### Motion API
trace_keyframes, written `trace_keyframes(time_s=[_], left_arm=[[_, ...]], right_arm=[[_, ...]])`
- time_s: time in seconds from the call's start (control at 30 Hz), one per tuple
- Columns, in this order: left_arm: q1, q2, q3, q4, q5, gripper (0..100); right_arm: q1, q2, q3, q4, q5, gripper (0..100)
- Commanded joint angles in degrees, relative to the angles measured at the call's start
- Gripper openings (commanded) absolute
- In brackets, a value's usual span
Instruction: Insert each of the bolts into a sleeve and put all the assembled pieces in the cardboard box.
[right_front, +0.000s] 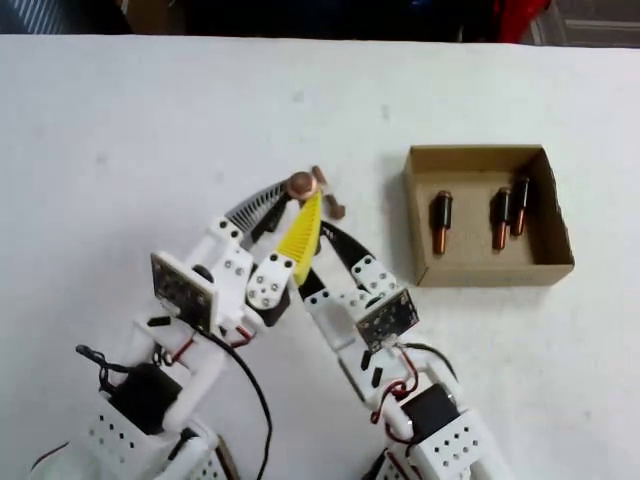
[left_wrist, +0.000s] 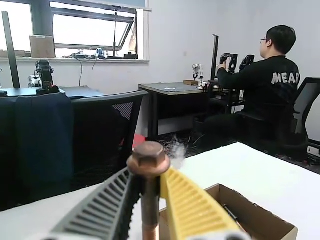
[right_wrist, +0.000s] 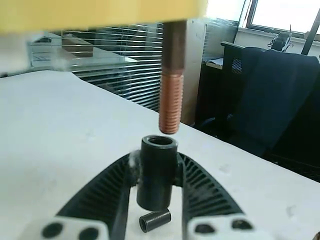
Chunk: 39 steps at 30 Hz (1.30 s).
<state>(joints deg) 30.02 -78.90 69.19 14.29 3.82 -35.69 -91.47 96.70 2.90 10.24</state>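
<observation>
- Cardboard box (right_front: 490, 273): sits open-topped on the white surface (right_front: 150, 120), out to the right of both arms. It is the landmark for everything below.
- Left pincer (right_front: 299, 195): raised off the surface to the left of the box and well apart from its wall. It is clenched on a bolt, with the grey finger (right_front: 255, 205) on the side away from the box and the yellow finger (right_front: 303, 235) on the side towards it.
- Right pincer (right_wrist: 157, 167): also left of the box, and underneath the left one. Its black fingers are clamped around a sleeve. From above, the yellow finger crosses over it and hides what it holds.
- Assembled pieces (right_front: 440, 222): three lie inside the box, one near its left wall and two close together towards its right wall. All lie roughly lengthwise, front to back.
- Bolt (left_wrist: 148, 156): copper-coloured and held upright, with its hex head above the fingertips. Its threaded end hangs just over the sleeve's mouth, not quite in line with the bore, and a small gap shows between them.
- Sleeve (right_wrist: 157, 185): black and upright, with its open end facing up.
- Copper-coloured piece (right_front: 330, 200): lies on the surface between the pincers and the box, nearer the pincers. I cannot tell exactly what it is.
- Loose sleeve (right_wrist: 155, 220): small and black, lying on its side on the surface below the held sleeve.
</observation>
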Motion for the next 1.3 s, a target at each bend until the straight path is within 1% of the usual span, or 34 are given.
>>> trace_keyframes(time_s=[0.0,0.17,0.27,0.43,1.13,1.27], left_arm=[[-0.48,-0.92,-0.7,0.26,2.73,2],[-3.21,-0.92,-0.7,1.05,2.99,2],[-3.12,-0.92,-0.7,2.81,2.99,2],[-2.86,-0.92,-0.7,2.99,3.08,2],[-3.12,-0.92,-1.05,2.55,3.08,2],[-3.21,-0.92,-0.62,-0.53,3.08,2]], right_arm=[[-0.13,-0.92,0.44,-1.45,0.62,1.7],[1.1,-0.92,0.44,-1.54,0.62,1.7],[1.36,-0.92,0.44,-1.63,0.62,1.7],[1.27,-0.92,0.44,-1.63,0.62,1.7],[1.01,-0.92,0.44,-1.45,1.14,1.7],[1.01,-0.92,0.44,-1.45,1.14,1.7]])
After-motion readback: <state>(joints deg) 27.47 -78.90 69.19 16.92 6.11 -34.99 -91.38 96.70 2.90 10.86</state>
